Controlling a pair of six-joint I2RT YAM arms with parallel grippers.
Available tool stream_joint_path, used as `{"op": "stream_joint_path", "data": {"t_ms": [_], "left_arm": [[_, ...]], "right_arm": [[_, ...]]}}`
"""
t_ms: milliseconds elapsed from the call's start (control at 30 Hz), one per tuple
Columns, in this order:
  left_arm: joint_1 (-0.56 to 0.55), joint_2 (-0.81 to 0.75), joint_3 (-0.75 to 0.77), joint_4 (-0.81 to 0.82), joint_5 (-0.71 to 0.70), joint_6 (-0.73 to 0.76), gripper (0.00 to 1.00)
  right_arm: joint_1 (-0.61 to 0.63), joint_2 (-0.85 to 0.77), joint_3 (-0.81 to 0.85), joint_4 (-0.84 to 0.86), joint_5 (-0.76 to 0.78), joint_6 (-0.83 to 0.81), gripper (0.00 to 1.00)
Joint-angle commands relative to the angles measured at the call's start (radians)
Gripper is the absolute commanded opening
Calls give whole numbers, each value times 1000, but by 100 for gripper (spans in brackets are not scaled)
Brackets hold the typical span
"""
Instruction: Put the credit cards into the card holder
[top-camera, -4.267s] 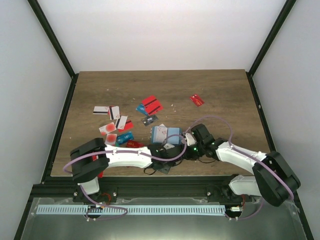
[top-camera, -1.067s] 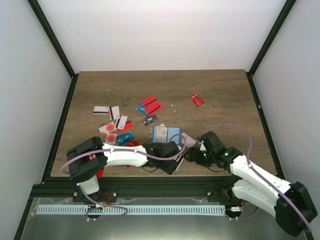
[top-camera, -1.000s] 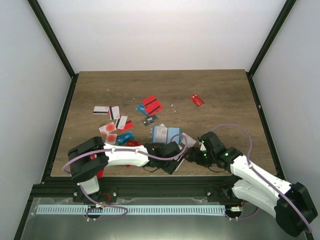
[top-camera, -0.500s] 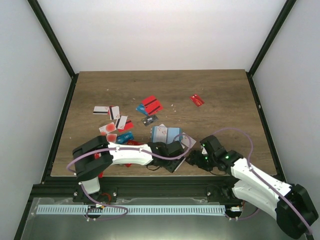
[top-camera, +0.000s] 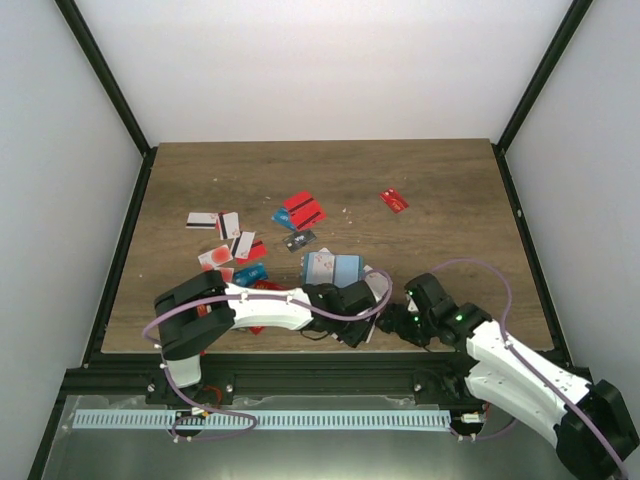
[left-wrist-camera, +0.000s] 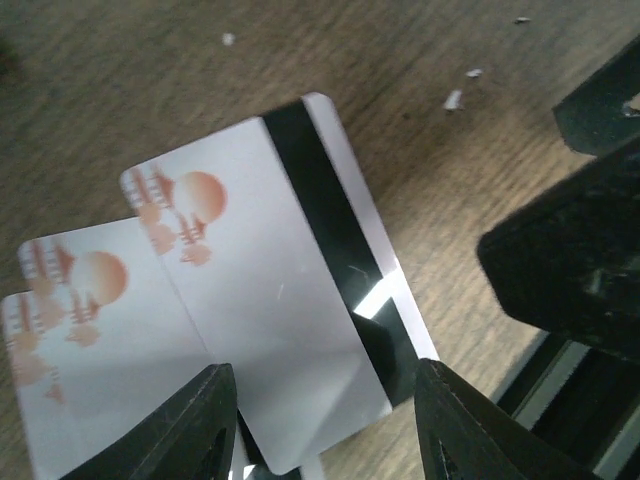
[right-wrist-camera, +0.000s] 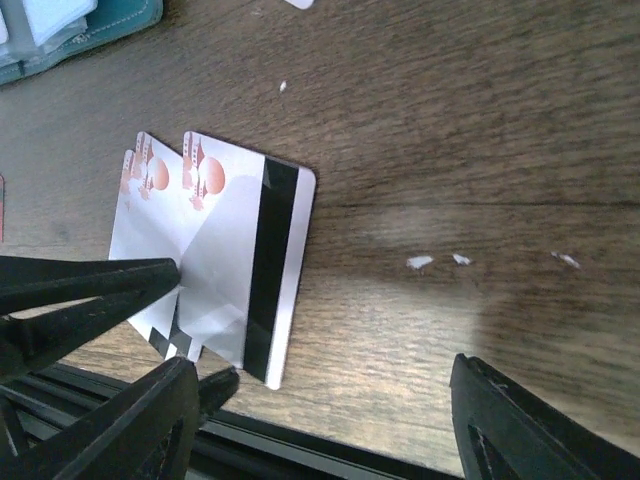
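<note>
Three white credit cards (left-wrist-camera: 260, 290) with red marks lie overlapped near the table's front edge; the top one has a black stripe (right-wrist-camera: 268, 270). My left gripper (left-wrist-camera: 322, 400) stands open over them, left finger above the lower cards, right finger just past the top card's striped end, a small gap showing at the right finger. My right gripper (right-wrist-camera: 320, 430) is wide open just right of these cards, over bare wood. In the top view the two grippers, left (top-camera: 360, 318) and right (top-camera: 393, 322), nearly meet. The teal card holder (top-camera: 333, 268) lies open just behind them, and its edge (right-wrist-camera: 120, 22) shows in the right wrist view.
More credit cards lie scattered farther back: red ones (top-camera: 303, 210), a single red one (top-camera: 394, 200), white and black-striped ones (top-camera: 212, 221), and a cluster (top-camera: 235, 268) at the left. The black frame rail (right-wrist-camera: 330, 445) runs along the table's near edge. Small white flecks (right-wrist-camera: 440, 260) dot the wood.
My left gripper has slid right over the white cards. My right gripper has drawn back toward the near edge, staying wide open.
</note>
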Motion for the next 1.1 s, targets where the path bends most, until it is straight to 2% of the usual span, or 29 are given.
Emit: {"op": "stream_joint_path", "data": {"t_ms": [0, 200, 333, 433, 567, 733, 1067], "left_arm": [[-28, 41, 23, 26, 53, 34, 51], [-48, 73, 68, 44, 40, 64, 51], [-48, 95, 107, 31, -13, 73, 48], [-43, 57, 98, 21, -105, 44, 47], [-26, -23, 55, 52, -136, 15, 47], [32, -51, 38, 82, -93, 17, 47], [112, 75, 117, 99, 21, 65, 47]], "right_arm": [[6, -49, 15, -70, 2, 60, 71], [6, -91, 22, -132, 17, 110, 71], [6, -118, 29, -168, 84, 145, 71], [4, -144, 39, -178, 152, 158, 70], [2, -110, 25, -93, 124, 151, 68], [-24, -63, 23, -46, 124, 131, 66], [-117, -79, 47, -106, 145, 75, 66]]}}
